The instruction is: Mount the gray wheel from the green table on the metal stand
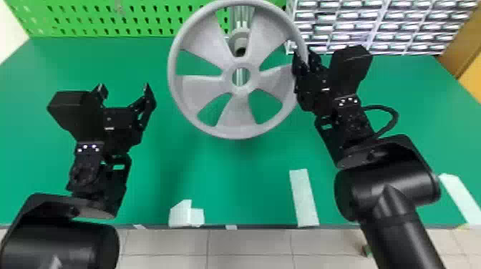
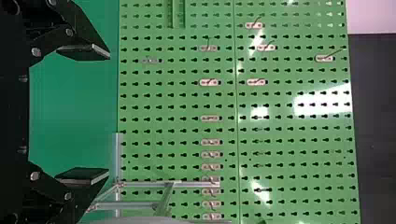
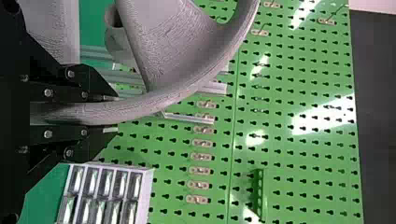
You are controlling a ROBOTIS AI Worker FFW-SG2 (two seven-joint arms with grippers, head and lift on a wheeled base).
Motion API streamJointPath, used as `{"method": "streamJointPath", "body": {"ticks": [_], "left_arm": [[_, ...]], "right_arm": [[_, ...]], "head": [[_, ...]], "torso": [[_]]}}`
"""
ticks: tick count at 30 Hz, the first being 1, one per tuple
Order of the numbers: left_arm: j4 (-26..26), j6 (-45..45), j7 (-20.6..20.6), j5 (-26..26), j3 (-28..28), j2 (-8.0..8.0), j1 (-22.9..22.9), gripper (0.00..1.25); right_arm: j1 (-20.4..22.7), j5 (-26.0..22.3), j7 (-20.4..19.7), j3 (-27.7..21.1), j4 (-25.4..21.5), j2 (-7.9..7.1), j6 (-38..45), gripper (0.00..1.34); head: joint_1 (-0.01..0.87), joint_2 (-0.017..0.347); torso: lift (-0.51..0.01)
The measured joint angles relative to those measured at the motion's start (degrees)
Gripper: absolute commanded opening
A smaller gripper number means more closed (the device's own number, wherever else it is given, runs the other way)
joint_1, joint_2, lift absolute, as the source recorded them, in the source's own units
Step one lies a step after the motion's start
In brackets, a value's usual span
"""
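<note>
Wheel (image 1: 236, 113) at upper centre, pinched at its edge by right gripper (image 1: 305, 59). Left gripper (image 1: 124, 87), left of centre, fingers spread.

Head view: gray five-spoke wheel (image 1: 236, 114) hides pt. of silver metal stand (image 1: 247, 16); white-framed drawer cabinet (image 1: 375, 28) cut off @ top, drawer contents blurred.

Background: a green perforated panel (image 1: 143, 21) stands upright, bearing rows of small hook plates (image 2: 210, 82) and a green bracket (image 3: 263, 196). At right stands a white rack of small drawers (image 1: 375, 27). Foreground: pale tape strips (image 1: 304, 198) lie near a tiled floor (image 1: 250, 245).
</note>
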Motion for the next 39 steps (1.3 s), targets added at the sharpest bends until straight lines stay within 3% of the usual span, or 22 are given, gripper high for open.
{"method": "streamJointPath", "body": {"ticks": [14, 26, 39], "left_arm": [[-2.2, 0.5, -0.1, 2.3, -3.3, 0.95, -0.6, 0.86], [-2.6, 2.0, -0.5, 4.2, -7.2, 3.78, -3.2, 0.86], [-2.0, 2.3, -0.5, 4.0, -8.0, 3.95, -4.6, 0.86]], "right_arm": [[-0.7, 0.5, -3.3, 1.4, 1.4, -0.07, -1.4, 0.19], [-0.9, 0.8, -4.5, 2.0, 1.7, -0.08, -1.6, 0.19], [-0.9, 1.0, -4.9, 2.4, 1.8, -0.16, -1.9, 0.19]], "head": [[0.867, 0.052], [0.867, 0.052], [0.867, 0.052]], "torso": [[-0.100], [-0.100], [-0.100]]}}
